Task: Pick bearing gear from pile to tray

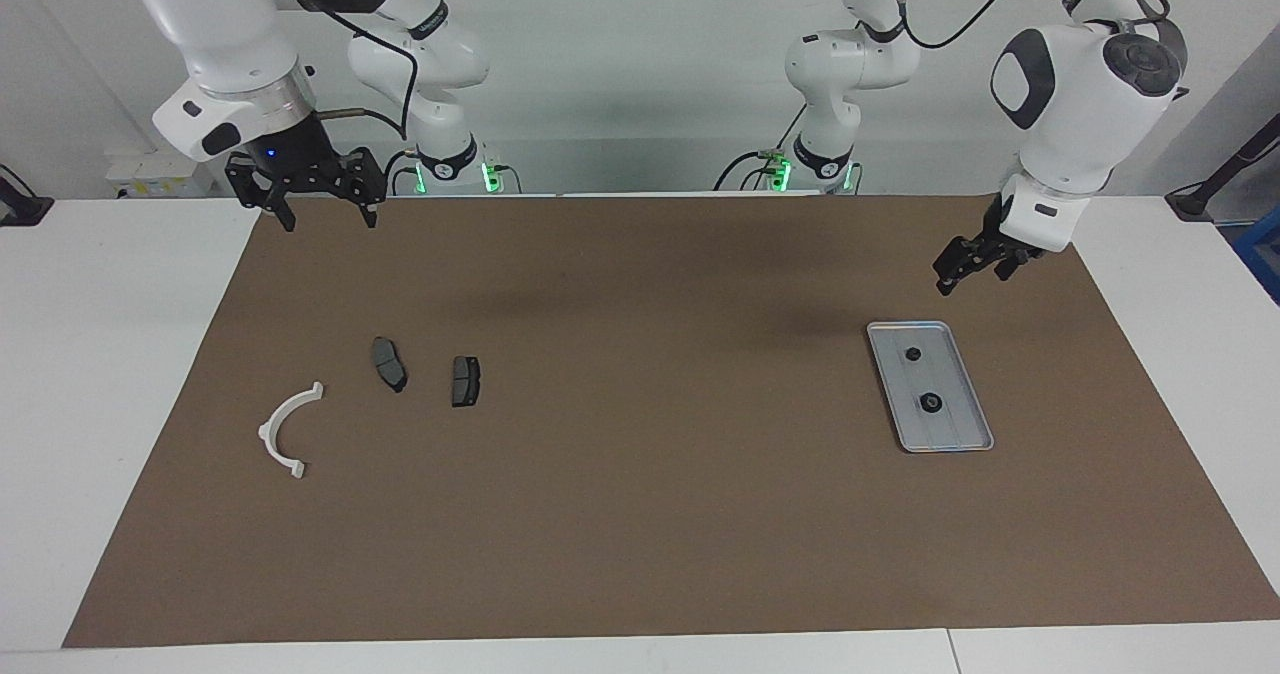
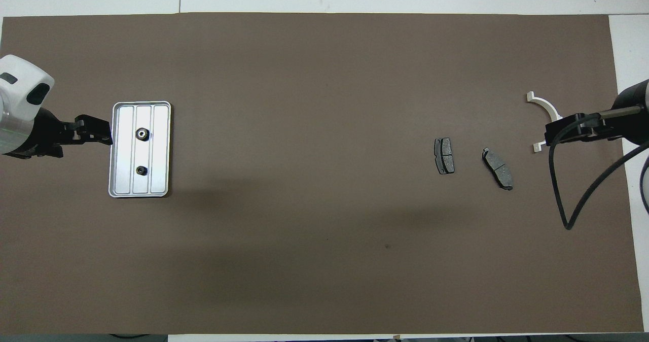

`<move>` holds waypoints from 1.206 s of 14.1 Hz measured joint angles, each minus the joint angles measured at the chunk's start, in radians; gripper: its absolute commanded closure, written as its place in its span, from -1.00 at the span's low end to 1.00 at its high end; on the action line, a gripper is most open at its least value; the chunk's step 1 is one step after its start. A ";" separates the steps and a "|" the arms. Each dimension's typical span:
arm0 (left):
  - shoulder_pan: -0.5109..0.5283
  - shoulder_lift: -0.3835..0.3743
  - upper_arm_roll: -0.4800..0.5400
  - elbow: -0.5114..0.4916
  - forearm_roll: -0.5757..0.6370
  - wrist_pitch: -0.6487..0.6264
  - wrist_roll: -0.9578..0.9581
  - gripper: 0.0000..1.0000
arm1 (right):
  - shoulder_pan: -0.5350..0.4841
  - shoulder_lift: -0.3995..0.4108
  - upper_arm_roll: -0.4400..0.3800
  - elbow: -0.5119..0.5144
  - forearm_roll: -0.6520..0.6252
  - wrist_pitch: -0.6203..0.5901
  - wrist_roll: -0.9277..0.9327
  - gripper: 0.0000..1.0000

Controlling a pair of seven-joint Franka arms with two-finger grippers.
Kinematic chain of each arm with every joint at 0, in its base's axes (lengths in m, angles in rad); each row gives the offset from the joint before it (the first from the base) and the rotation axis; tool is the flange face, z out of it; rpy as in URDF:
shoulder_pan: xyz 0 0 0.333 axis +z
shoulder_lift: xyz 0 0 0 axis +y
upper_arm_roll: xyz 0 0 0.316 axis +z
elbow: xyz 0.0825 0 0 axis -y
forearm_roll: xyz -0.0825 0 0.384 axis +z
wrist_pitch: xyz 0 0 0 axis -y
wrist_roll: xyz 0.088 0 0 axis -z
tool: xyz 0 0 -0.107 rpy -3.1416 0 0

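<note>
Bearing gears (image 1: 930, 402), two small black rounds, lie in the tray (image 1: 963, 440) toward the left arm's end of the bench, so no rounds remain among the brake-pad plates (image 1: 389, 363) and white half-ring (image 1: 285, 430). Left pincer (image 1: 968, 269) hangs empty, jaws wide, above the mat just nearer the robots than the tray; right pincer (image 1: 322, 213), wide and empty, waits, nothing blocking either

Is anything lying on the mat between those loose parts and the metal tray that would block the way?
Nothing visible does. The brown mat is bare between the two brake-pad plates with the white half-ring and the tray, where two small black round pieces already lie.
</note>
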 measured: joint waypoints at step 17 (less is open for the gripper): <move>0.000 0.000 -0.017 0.180 0.000 -0.198 0.028 -1.00 | 0.000 0.000 0.000 -0.002 0.000 0.000 0.000 -1.00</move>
